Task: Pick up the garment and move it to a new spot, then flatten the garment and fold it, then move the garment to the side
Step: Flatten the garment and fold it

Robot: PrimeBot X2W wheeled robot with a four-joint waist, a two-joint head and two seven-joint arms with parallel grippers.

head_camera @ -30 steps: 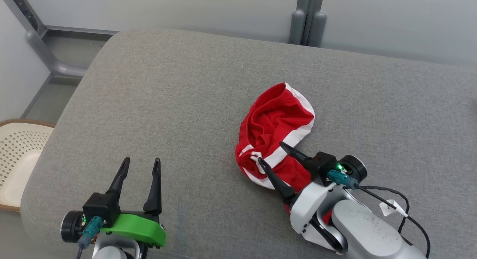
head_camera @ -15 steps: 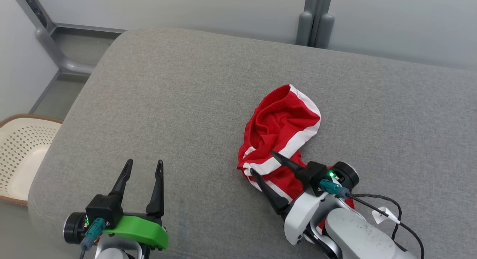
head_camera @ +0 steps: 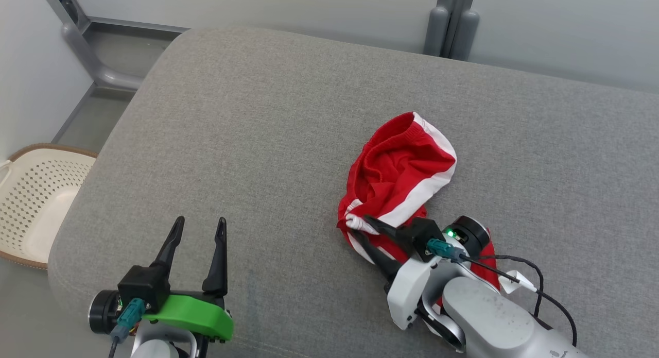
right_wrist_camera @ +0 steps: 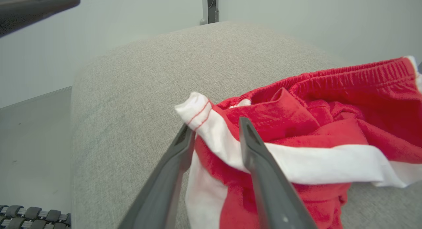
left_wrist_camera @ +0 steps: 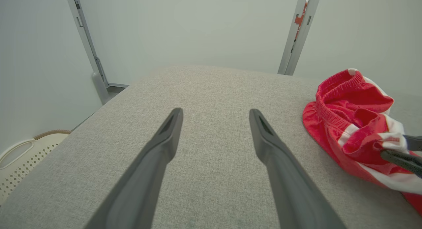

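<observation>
The right gripper (head_camera: 360,225) is down low on the big soft grey cloth cushion (head_camera: 257,141). Its two dark fingers (right_wrist_camera: 263,176) are part way closed. A rolled white edge of the red shorts with white stripes (head_camera: 401,167) sits right between them. Both fingers touch the cloth, but I cannot tell if they squeeze it tight.

The shorts lie in a crumpled heap on the cushion. Most of the heap spreads out past the fingertips and to their right. A wide white stripe runs across the red folds just beyond the tips. At the far end, the stretchy red waistband stands open like a mouth. A bit of red cloth also pokes out from under the arm, behind the fingers.

The left gripper (head_camera: 200,220) has its fingers wide apart and holds nothing. Bare cushion lies under it and ahead of it. The shorts are well off to its right. A cream plastic basket full of little holes (head_camera: 31,193) sits off to its left, lower than the cushion.
</observation>
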